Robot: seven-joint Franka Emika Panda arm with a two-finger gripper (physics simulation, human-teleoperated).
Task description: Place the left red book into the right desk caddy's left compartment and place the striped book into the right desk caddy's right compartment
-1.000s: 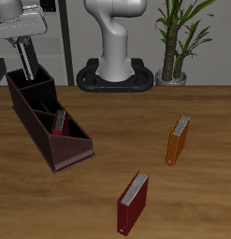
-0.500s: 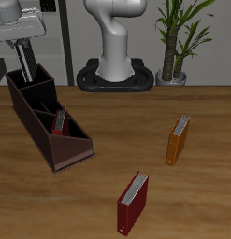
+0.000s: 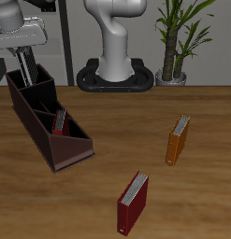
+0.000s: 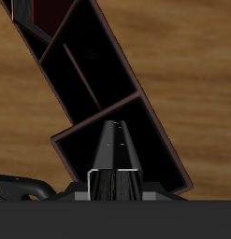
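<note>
Above the desk caddy (image 3: 47,121), the claw (image 3: 23,73) clamps the striped book (image 4: 117,154) upright over the tall-walled right compartment (image 3: 31,93), left red book (image 3: 59,120) already in the low end; next: lower, release.

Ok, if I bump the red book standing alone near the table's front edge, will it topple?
Probably: the red book stands on a narrow edge with nothing leaning against it, so a sideways nudge would likely tip it flat. It looks like a stiff hardcover, so it should keep its shape when gripped.
</note>
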